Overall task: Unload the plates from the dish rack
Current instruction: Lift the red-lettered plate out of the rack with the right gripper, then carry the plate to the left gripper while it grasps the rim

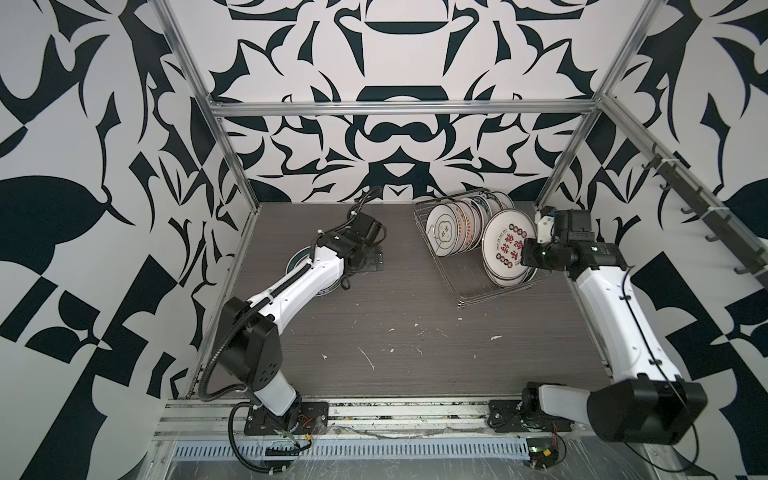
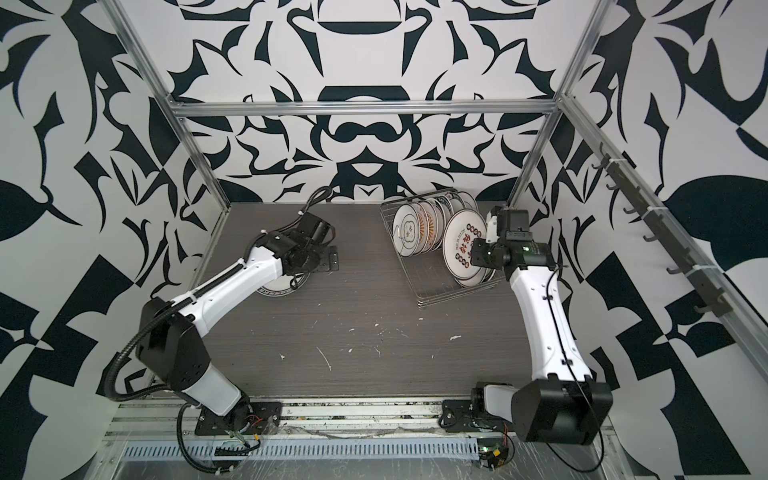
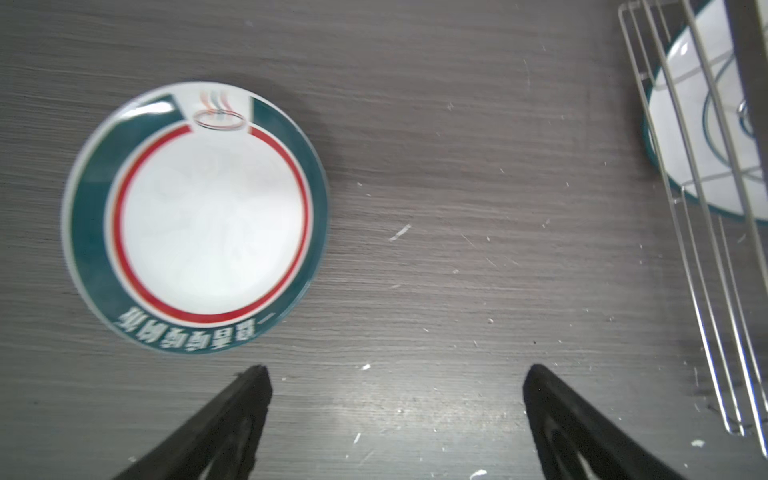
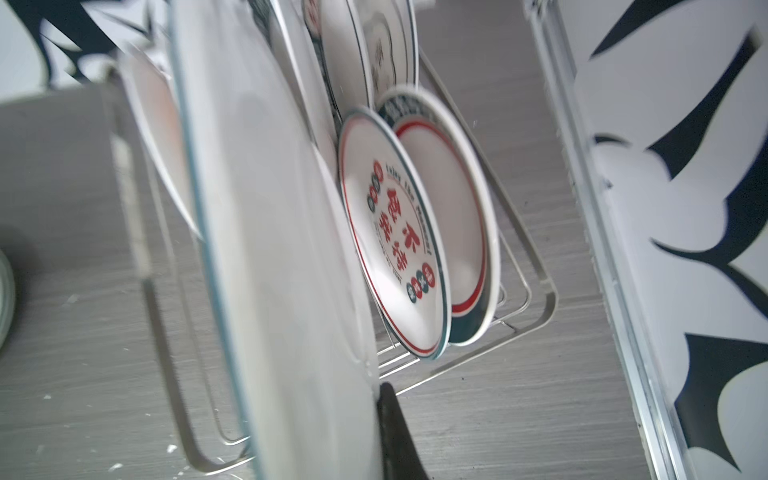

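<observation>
Pinching the rim of a large plate (image 1: 505, 245), the right gripper (image 1: 527, 249) is pressed tight onto it. In the right wrist view only one black finger (image 4: 395, 432) shows, lying against the plate's face. The other finger is hidden behind the plate.

The held plate stands on edge, tilted, at the gripper's end of the dish rack (image 1: 490, 293). Cannot tell whether its lower edge rests on the wire floor.

Just past the held plate, on the gripper's side, a red-lettered plate (image 4: 395, 237) and a red-ringed plate (image 4: 453, 216) lean together in the rack's corner. Farther from the gripper a row of smaller plates (image 1: 461, 224) stands on edge, with a cloud-emblem plate (image 1: 442, 232) at its front.

The left gripper (image 3: 397, 368) is spread wide and holds nothing, poised over the grey table (image 3: 415, 187). It is well apart from the rack.

A small plate (image 3: 195, 216) with a teal band and red ring lies flat on the table. It is just beside one finger (image 3: 245, 411) and not touching it. The rack's wire side shows beyond the opposite finger (image 3: 557, 415).
</observation>
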You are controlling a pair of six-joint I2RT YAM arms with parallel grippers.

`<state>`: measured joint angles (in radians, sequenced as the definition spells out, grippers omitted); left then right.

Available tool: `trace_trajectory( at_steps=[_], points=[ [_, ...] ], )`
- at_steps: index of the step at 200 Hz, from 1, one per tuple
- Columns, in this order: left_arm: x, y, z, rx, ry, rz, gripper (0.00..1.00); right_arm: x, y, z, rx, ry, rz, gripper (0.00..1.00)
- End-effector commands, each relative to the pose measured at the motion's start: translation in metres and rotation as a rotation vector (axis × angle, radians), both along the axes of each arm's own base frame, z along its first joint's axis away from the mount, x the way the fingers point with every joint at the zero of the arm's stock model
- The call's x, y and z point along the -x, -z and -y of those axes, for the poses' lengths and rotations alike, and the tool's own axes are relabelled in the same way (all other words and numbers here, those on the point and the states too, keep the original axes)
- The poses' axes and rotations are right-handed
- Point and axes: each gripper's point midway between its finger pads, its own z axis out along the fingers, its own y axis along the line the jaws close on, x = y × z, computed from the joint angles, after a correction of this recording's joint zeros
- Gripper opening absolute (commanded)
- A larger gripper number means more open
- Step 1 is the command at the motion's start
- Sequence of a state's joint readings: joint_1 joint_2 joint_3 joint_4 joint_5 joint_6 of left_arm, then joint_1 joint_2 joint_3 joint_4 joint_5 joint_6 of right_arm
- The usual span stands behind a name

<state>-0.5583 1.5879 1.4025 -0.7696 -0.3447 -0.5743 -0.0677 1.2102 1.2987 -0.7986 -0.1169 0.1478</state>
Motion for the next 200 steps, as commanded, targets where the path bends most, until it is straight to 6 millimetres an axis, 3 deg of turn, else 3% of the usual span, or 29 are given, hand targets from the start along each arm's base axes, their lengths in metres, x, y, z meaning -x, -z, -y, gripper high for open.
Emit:
trace_trajectory(
  at_steps=[1, 43, 71, 102, 105, 114, 155, 181, 200],
  points=[
    [0.012, -0.014, -0.032, -0.025, -0.054, 0.014, 0.99, -0.007, -0.062, -0.019, -0.121, -0.036, 0.242, 0.00],
    [0.018, -0.016, -0.048, 0.073, -0.105, 0.065, 0.99, -0.039, -0.086, -0.072, -0.515, -0.139, 0.439, 0.00],
    [0.021, -0.015, -0.054, 0.157, -0.127, 0.086, 0.99, -0.060, -0.076, -0.121, -0.554, -0.187, 0.397, 0.00],
    [0.021, -0.007, -0.063, 0.216, -0.150, 0.105, 0.99, -0.083, -0.056, -0.189, -0.712, -0.225, 0.296, 0.00],
    [0.023, -0.015, -0.065, 0.235, -0.151, 0.131, 0.99, -0.085, -0.052, -0.196, -0.726, -0.224, 0.282, 0.00],
    [0.024, -0.014, -0.069, 0.256, -0.163, 0.139, 0.99, -0.090, -0.044, -0.216, -0.770, -0.229, 0.246, 0.00],
    [0.025, -0.006, -0.081, 0.423, -0.219, 0.150, 0.99, -0.096, -0.010, -0.316, -0.941, -0.284, 0.063, 0.00],
    [0.026, -0.007, -0.083, 0.483, -0.229, 0.161, 0.99, -0.089, -0.003, -0.380, -1.039, -0.359, -0.048, 0.00],
    [0.025, -0.010, -0.085, 0.508, -0.228, 0.165, 1.00, -0.083, 0.000, -0.414, -1.107, -0.401, -0.109, 0.00]
  ],
)
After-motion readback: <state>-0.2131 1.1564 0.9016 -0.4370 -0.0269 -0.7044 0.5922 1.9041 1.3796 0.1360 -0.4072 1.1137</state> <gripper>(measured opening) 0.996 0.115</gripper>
